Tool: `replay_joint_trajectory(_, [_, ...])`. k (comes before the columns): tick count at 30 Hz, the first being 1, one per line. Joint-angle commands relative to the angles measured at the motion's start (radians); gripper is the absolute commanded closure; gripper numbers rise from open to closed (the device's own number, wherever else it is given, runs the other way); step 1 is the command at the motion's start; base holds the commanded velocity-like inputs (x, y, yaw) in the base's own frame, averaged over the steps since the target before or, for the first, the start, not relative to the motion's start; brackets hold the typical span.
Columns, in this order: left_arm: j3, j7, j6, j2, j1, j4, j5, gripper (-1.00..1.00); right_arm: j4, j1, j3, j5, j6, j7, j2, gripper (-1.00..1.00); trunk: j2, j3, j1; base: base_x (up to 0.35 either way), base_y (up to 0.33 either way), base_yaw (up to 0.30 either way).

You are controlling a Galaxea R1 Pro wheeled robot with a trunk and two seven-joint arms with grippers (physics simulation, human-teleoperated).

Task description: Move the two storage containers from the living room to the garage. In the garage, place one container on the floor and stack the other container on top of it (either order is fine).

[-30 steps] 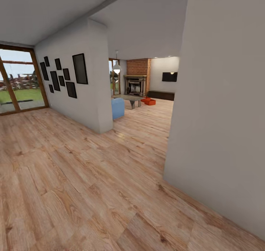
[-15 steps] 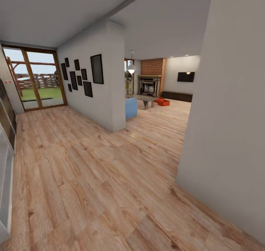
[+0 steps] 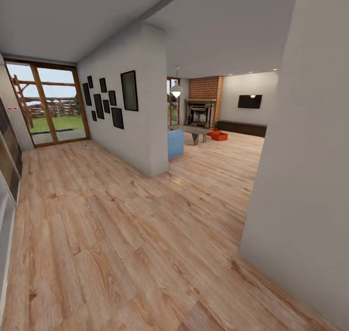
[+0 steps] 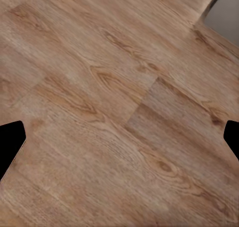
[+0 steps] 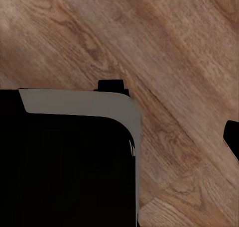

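**Two bins way off, nothing in hand yet**

Two grippers pointed down at wood-plank floor [image 4: 119, 117] because I'm just driving. Left gripper [image 4: 119, 137] looks spread wide, fingertips at opposite frame edges, holding nothing. Right one I can't tell, a dark base panel [image 5: 64, 167] blocks it. Past the partition wall [image 3: 145, 118] and blue sofa [image 3: 175, 143], the storage containers [image 3: 217, 135] sit together on the living room floor before the fireplace [image 3: 199, 113].

head view: wood-plank floor [image 3: 121, 224] runs past a white partition wall [image 3: 145, 103] hung with black frames [image 3: 109, 101]. beyond: blue sofa [image 3: 175, 143], brick fireplace [image 3: 201, 109], wall tv [image 3: 249, 101], two orange-red storage containers [image 3: 217, 135] on the floor beside a table [image 3: 190, 130].
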Motion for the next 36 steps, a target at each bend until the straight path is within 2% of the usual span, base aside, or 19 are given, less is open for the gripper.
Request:
replay_joint_trajectory(1, [0.003, -0.01, 0.003, 0.0, 0.0, 0.001, 0.009, -1.0, 0.0, 0.0, -0.001, 0.0, 0.0, 0.003, 0.0, -1.0, -0.001, -0.001, 0.001, 0.345, 0.0, 0.002])
replay_joint_trajectory(36, [0.003, -0.01, 0.003, 0.0, -0.001, 0.001, 0.009, -1.0, 0.0, 0.0, -0.001, 0.0, 0.0, 0.003, 0.0, -1.0, -0.001, -0.001, 0.001, 0.347, 0.0, 0.0])
